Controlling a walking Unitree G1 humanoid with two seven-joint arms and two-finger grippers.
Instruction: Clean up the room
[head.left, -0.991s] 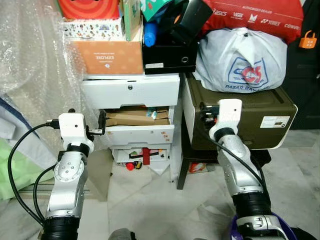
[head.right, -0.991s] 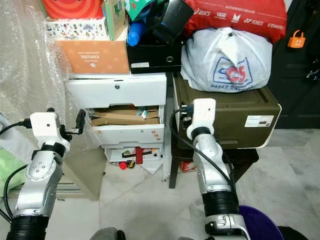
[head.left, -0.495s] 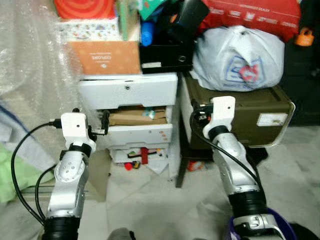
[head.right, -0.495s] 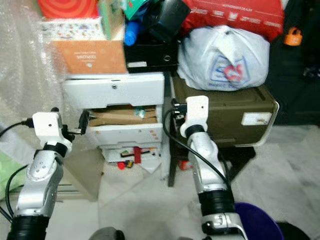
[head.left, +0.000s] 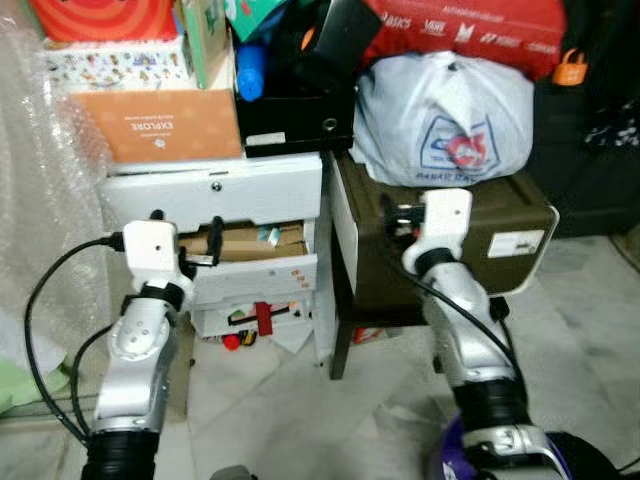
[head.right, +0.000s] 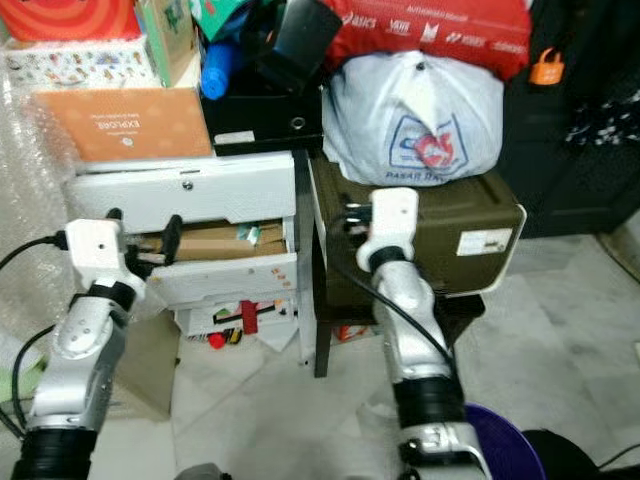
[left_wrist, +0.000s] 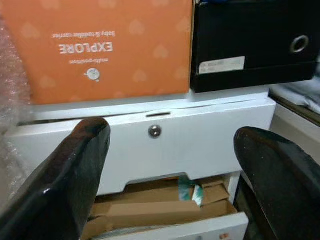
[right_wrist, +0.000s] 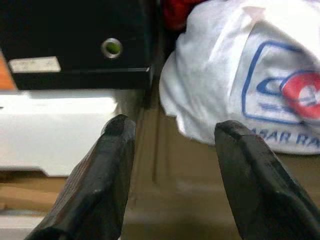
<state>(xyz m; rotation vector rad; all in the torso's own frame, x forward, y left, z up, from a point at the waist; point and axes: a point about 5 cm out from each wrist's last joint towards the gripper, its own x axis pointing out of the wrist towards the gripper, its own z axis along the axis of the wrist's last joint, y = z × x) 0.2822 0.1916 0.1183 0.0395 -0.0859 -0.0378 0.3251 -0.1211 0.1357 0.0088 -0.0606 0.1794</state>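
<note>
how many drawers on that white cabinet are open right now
2: the middle drawer, pulled out with cardboard inside, and the top drawer, slightly open; the bottom area is too cluttered to tell.

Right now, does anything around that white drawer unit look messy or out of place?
Yes. The middle drawer hangs open, stuffed with cardboard sticking above its front. Below it, small red items lie loose at the unit's base, one spilling onto the floor.
</note>
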